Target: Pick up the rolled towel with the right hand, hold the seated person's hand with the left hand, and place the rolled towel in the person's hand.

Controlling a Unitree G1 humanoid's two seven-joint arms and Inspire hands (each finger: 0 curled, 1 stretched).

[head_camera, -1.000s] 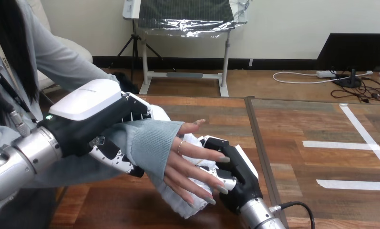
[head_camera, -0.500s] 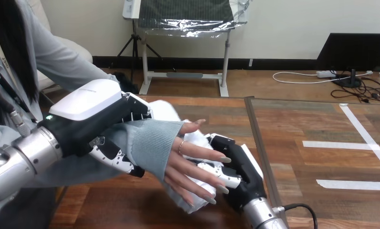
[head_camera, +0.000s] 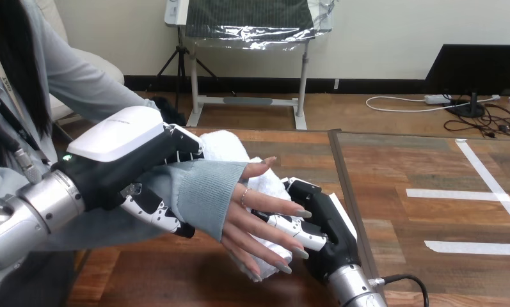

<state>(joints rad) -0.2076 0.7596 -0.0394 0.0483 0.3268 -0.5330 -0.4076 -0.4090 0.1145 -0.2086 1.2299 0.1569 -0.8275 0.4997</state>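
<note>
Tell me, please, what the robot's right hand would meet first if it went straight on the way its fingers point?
Probably the person's hand: the right hand points up-left, curled on the rolled towel, and the person's hand lies directly over it, though depth is unclear.

My feed comes from the head camera, mounted high on the robot and facing forward and steeply down across the brown wooden plank table. The silver left forearm enters at the lower left and the silver right forearm at the bottom edge, so the lens stands close behind both. At near range, large in the lower centre: left hand, right hand, white rolled towel, person's hand. The table's far edge crosses near mid-height.
</note>
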